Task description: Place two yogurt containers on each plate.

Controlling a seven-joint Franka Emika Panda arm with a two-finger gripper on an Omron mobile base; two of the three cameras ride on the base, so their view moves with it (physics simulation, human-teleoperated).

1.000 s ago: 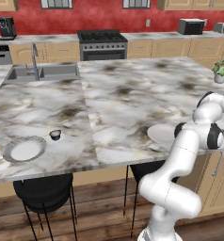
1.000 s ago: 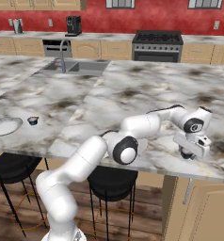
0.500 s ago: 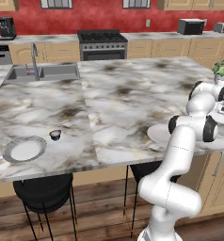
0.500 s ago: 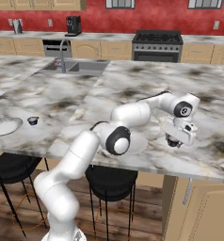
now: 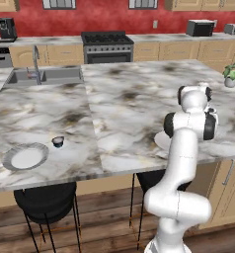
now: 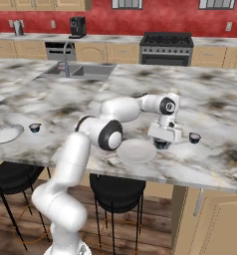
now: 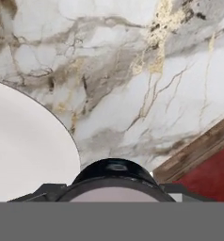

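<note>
The gripper [image 6: 161, 144] was closed around a yogurt cup [image 7: 115, 181], held just beside the near plate [image 6: 136, 150] rather than over it. A release from there would likely have dropped the cup on the marble table [image 6: 215, 107] or the plate's rim, tipping it. Another cup [image 6: 193, 137] stood near the gripper; the far plate [image 5: 25, 157] and its neighbouring cup [image 5: 58, 142] lay well away from the gripper. Red walls backed the kitchen.

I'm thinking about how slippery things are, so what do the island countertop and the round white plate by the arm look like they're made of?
The veined grey-white island countertop looks like polished marble or a marble-look stone: irregular dark and tan veins on pale ground. The round white plate looks like smooth glazed ceramic, plain and uniform with a thin greyish rim, though plastic can't be ruled out.
</note>
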